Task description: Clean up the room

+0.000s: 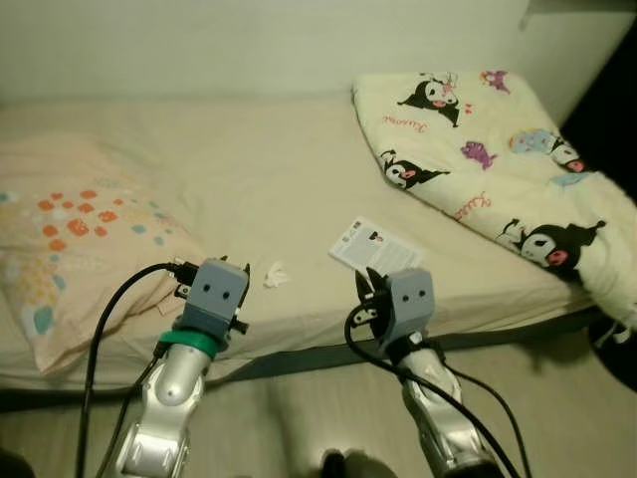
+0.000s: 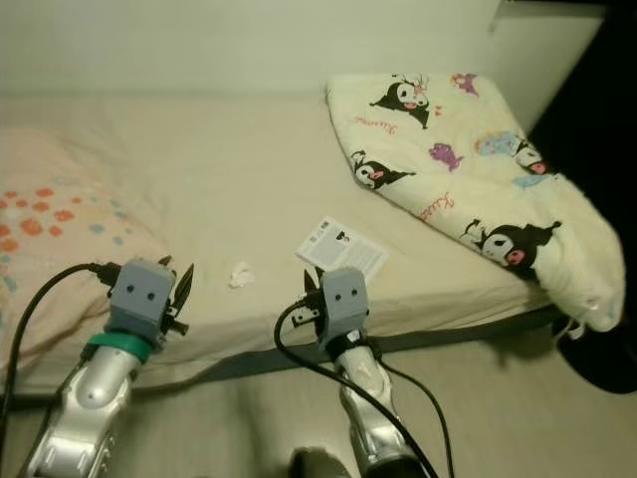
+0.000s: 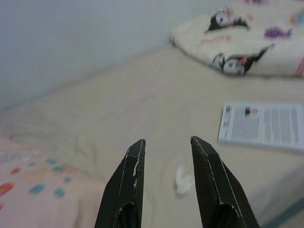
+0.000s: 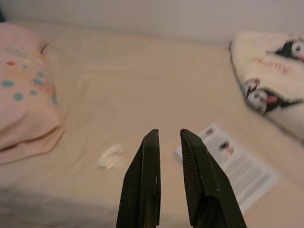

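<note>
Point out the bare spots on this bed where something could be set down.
The widest free patch of the bed runs along the wall, between the pillow and the folded cartoon blanket. The near edge is more crowded: a crumpled tissue and a printed leaflet lie there, just ahead of the left gripper and right gripper.

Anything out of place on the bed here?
Yes: a crumpled white tissue and a printed leaflet lie loose on the sheet near the front edge. The cartoon-print duvet is bunched at the right end, overhanging the mattress.
</note>
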Tool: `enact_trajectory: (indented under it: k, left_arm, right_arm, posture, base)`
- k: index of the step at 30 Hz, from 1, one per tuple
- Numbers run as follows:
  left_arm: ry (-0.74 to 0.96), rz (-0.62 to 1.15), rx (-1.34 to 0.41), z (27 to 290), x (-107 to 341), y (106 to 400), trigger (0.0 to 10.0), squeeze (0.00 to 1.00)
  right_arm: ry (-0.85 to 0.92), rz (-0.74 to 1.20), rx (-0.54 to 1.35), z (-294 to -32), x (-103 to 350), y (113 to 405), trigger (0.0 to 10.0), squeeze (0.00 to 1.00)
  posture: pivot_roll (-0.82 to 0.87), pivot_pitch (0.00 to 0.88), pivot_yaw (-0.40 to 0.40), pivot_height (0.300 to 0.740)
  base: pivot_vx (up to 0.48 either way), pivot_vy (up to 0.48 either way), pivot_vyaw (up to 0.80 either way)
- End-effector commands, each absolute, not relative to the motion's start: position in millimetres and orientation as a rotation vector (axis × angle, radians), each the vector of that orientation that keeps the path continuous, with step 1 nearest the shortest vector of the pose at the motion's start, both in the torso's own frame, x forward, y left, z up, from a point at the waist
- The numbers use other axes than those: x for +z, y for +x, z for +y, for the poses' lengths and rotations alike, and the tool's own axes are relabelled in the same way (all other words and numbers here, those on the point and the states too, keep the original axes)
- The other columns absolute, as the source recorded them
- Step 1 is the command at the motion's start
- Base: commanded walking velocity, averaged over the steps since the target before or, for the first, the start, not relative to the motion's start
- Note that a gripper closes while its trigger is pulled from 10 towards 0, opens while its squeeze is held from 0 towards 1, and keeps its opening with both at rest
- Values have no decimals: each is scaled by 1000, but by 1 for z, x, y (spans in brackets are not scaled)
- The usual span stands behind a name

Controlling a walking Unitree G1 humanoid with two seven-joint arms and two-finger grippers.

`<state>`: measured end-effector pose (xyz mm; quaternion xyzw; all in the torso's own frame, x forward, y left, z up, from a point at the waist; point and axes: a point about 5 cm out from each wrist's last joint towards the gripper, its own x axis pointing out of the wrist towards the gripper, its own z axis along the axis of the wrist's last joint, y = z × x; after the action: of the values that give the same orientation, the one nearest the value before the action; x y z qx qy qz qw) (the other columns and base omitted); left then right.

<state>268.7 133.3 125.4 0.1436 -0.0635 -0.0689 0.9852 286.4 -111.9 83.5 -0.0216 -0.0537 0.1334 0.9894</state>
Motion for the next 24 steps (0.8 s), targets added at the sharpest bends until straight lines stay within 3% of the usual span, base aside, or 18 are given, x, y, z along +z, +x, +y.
enact_trajectory:
  k: [1,24]
  left_arm:
    - [310,-101,-125,140,120,266,10000,0]
    - [313,-94,-116,142,118,266,10000,0]
  right_arm:
    - [-33,-107,271,-109,82,285,10000,0]
    - [-30,-103,271,-109,82,284,10000,0]
  posture:
    - [-42,69,-6,740]
    - [-40,75,-5,740]
  base:
    - [390,0,0]
    - [376,0,0]
